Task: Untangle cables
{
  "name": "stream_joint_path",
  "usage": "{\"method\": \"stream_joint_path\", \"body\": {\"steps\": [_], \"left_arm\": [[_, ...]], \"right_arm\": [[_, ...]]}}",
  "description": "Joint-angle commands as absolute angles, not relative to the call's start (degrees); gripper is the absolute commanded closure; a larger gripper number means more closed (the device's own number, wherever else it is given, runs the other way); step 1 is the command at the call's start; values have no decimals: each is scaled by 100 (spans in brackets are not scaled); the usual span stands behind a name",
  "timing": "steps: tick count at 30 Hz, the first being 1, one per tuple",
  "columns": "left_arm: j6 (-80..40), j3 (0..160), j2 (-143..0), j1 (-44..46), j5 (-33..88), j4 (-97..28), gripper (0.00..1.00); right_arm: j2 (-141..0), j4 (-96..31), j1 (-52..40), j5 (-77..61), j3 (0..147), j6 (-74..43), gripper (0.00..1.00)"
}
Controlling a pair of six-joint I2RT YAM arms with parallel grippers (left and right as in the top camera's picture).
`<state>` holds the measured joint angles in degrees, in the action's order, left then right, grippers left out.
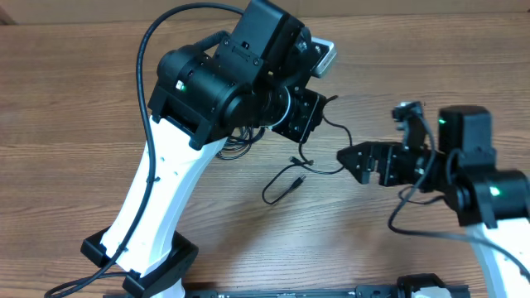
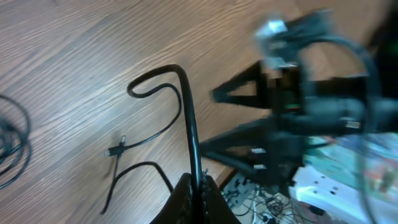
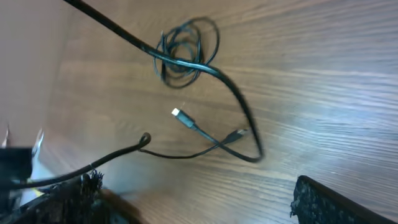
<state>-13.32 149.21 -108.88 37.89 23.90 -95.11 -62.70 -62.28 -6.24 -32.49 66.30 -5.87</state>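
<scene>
Left pincer [image 2: 200,186] clamped on one strand of the cables [image 2: 191,124] | my right pincer [image 3: 196,190] spread wide high over the desk [image 1: 99,99] | I see loose plug ends [image 3: 180,115] lying between the arms | coiled bundle [image 3: 183,53] farther off, beside the left arm [image 1: 166,190].

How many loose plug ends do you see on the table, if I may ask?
2. A silver-tipped plug lies near the coil; a dark plug lies beside it, where cords cross. Others may be hidden.
</scene>
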Motion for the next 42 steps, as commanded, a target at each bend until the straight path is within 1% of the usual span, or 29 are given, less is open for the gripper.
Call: {"method": "stream_joint_path", "body": {"steps": [1, 4, 8, 10, 12, 13, 14, 15, 18, 19, 21, 23, 28, 36, 37, 39, 42], "left_arm": [[-1328, 14925, -10801, 3795, 2980, -9415, 96], [-1326, 14925, -10801, 3795, 3275, -9402, 96], [-1330, 14925, -10801, 3795, 3308, -9424, 96], [-1330, 14925, -10801, 3795, 3306, -9424, 96], [-1328, 14925, -10801, 3795, 3301, -9419, 96], [-1330, 14925, -10801, 3795, 3301, -9417, 96], [-1328, 14925, -10801, 3795, 3288, -9417, 96], [-1330, 14925, -10801, 3795, 3256, -9417, 96], [-1339, 14925, -10801, 3789, 2978, -9397, 96], [-1409, 14925, -10801, 3789, 2773, -9397, 96], [-1824, 14925, -10801, 3789, 2029, -9430, 96], [-2078, 14925, -10801, 3789, 1559, -9459, 96], [-2200, 14925, -10801, 3789, 1039, -9467, 96], [-2298, 14925, -10812, 3789, 320, -9550, 96], [-2298, 14925, -10816, 3789, 239, -9570, 95], [-2298, 14925, -10844, 3789, 119, -9614, 91], [-2296, 14925, -10901, 3789, 99, -9644, 88]], "right_arm": [[-6595, -6149, -751, -3273, 6595, -399, 0], [-6969, -6121, -755, -2891, 6595, -399, 2], [-7343, -6095, -755, -2248, 6595, -401, 3], [-7448, -6053, -755, -2255, 6595, -403, 11], [-7507, -6036, -755, -2255, 6595, -401, 30], [-7524, -6034, -755, -2255, 6595, -403, 37], [-7533, -6034, -755, -2255, 6595, -403, 42], [-7535, -6040, -755, -2255, 6595, -405, 44], [-7535, -6075, -755, -2257, 6595, -449, 47], [-7535, -6082, -755, -2279, 6595, -449, 51], [-7535, -6080, -755, -2425, 6595, -451, 56], [-7535, -6082, -755, -2626, 6595, -451, 61], [-7535, -6108, -755, -3024, 6595, -471, 82], [-7535, -6001, -755, -3118, 6598, -867, 96], [-7535, -5968, -755, -3124, 6598, -926, 96], [-7533, -5867, -755, -3225, 6598, -1057, 96], [-7520, -5669, -755, -3610, 6624, -1055, 96]]}}
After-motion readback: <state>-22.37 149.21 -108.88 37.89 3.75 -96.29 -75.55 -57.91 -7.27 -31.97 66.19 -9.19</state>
